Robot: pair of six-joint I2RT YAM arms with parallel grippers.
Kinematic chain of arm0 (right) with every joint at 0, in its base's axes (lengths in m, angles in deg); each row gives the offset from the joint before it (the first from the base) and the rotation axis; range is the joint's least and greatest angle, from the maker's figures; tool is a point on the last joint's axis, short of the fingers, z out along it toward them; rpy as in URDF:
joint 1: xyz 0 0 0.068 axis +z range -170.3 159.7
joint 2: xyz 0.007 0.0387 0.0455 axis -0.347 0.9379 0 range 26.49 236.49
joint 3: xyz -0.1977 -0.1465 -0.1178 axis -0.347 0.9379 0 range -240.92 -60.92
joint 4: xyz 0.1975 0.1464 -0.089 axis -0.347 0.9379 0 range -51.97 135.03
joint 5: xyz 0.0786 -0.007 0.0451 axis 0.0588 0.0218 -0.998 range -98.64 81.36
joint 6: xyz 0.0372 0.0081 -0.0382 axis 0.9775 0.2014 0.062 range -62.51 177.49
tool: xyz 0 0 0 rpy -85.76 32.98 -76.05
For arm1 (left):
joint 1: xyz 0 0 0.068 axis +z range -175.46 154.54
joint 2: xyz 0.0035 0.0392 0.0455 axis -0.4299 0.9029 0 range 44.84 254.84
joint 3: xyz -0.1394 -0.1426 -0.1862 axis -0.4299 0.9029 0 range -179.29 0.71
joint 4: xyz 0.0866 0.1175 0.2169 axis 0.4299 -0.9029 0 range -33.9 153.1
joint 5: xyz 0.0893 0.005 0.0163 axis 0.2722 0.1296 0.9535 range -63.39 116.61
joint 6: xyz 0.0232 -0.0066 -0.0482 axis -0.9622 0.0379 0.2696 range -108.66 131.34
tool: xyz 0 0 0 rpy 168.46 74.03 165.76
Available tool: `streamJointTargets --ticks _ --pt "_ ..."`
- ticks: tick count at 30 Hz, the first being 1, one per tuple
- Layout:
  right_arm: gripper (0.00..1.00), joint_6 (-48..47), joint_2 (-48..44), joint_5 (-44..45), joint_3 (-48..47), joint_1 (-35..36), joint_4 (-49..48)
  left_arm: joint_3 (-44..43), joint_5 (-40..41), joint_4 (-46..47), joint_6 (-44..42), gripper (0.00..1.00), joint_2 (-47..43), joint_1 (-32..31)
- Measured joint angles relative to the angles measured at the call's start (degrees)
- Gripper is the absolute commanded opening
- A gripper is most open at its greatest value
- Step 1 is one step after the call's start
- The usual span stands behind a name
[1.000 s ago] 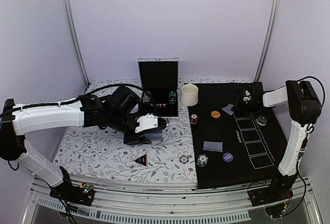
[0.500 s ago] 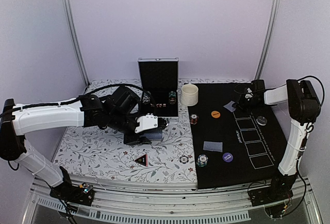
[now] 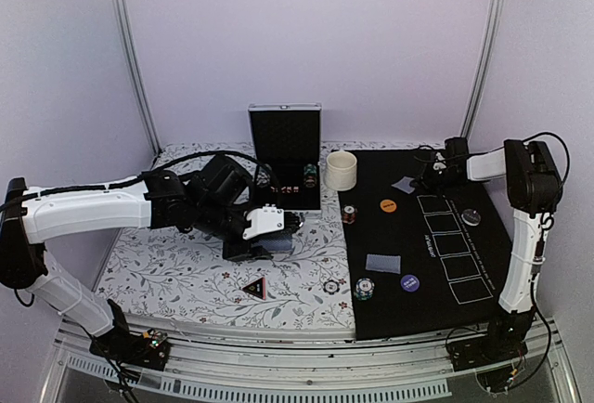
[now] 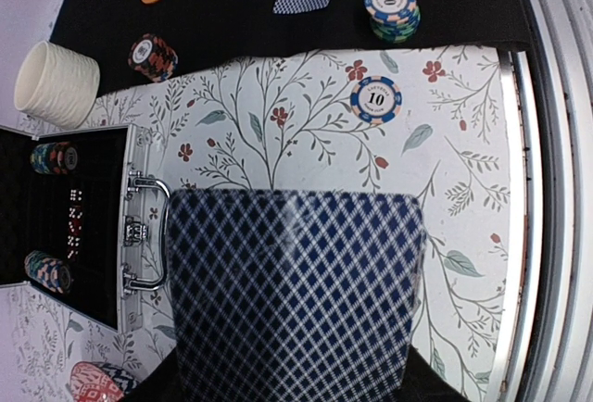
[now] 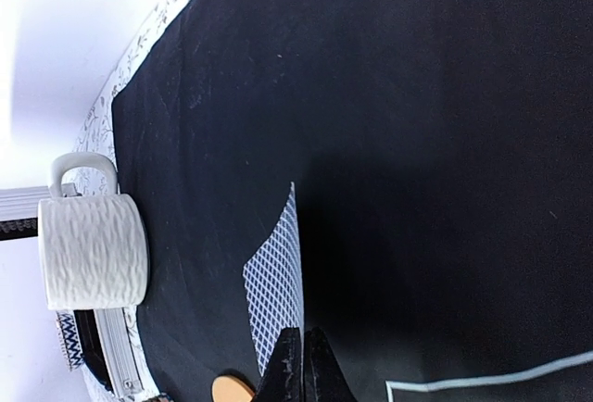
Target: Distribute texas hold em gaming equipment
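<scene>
Playing card [image 5: 276,283] with the blue-lattice back is pinched at one corner in my right gripper [image 5: 304,335], whose fingers are drawn almost together on it. It is over the far end of the black mat [image 3: 436,315], not far from the cream cup [image 3: 341,170]; I cannot tell whether its free edge touches the mat.

My left gripper [image 3: 283,223] hangs over the floral cloth [image 3: 167,273] in front of the open case [image 3: 285,157], clamped on a deck [image 4: 296,291] whose back fills the lower half of the wrist view and hides the fingers.

A second card [image 3: 382,263] lies flat on the mat, with the orange disc [image 3: 388,205] beyond it and the dark blue disc [image 3: 409,282] near its right corner. Two chip stacks stand at the mat's left edge. A single chip [image 3: 330,286] lies on the cloth just beside it, and the triangle marker [image 3: 253,285] is further left.
</scene>
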State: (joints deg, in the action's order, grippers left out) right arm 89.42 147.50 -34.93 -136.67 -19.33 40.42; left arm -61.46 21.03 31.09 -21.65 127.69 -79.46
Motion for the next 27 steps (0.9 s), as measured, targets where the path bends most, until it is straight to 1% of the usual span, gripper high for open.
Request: streamJointTargets --ticks 3,5,6,7,8,10,12,13,14,16,19,23,25,27 --pt "0.03 0.0 2.69 -0.66 -3.98 0.92 1.07 -0.02 0.0 0.0 -0.02 0.53 0.0 0.0" --pt "0.05 -0.04 4.0 -0.94 -6.43 1.6 1.75 0.0 0.0 0.0 -0.02 0.53 0.0 0.0" --pt "0.08 -0.02 4.7 -1.09 -7.8 1.95 2.32 0.0 0.0 0.0 -0.02 0.53 0.0 0.0" --pt "0.14 -0.09 5.35 -1.22 -9.22 2.23 2.78 -0.02 0.0 0.0 -0.02 0.53 0.0 0.0" --pt "0.23 -0.11 5.97 -1.27 -10.38 2.47 3.26 0.0 0.0 0.0 -0.02 0.53 0.0 0.0" --pt "0.45 -0.15 6.75 -1.07 -12.09 2.82 4.24 0.0 0.0 0.0 -0.07 0.53 0.0 0.0" --pt "0.76 -0.9 6.82 -0.09 -12.55 2.99 5.62 0.0 0.0 0.0 -0.17 0.53 0.0 0.0" --pt "0.94 -1.36 6.8 1.03 -12.83 3.06 6.75 0.0 0.0 0.0 -0.2 0.52 -0.02 0.0" --pt "1.0 -1.57 6.78 2.01 -12.9 3.1 7.32 0.0 0.0 0.0 -0.22 0.53 -0.02 0.0" --pt "0.99 -3.15 6.25 3.61 -13.0 3.1 8.41 0.0 0.0 0.0 -0.26 0.53 -0.02 0.0" --pt "0.99 -5.88 2.47 8.92 -12.76 3.91 11.82 0.0 0.0 0.0 -0.42 0.53 -0.02 -0.02" --pt "0.99 -12.15 -7.63 16.22 -11.32 6.97 14.14 0.0 0.02 0.0 -0.46 0.53 -0.02 -0.02" --pt "0.99 -16.17 -15.17 18.64 -8.9 10.91 13.27 0.0 0.04 0.02 -0.46 0.53 -0.02 -0.04" --pt "0.99 -20.57 -23.74 19.67 -5.64 17.49 10.97 0.0 0.07 0.04 -0.44 0.53 -0.02 -0.09"
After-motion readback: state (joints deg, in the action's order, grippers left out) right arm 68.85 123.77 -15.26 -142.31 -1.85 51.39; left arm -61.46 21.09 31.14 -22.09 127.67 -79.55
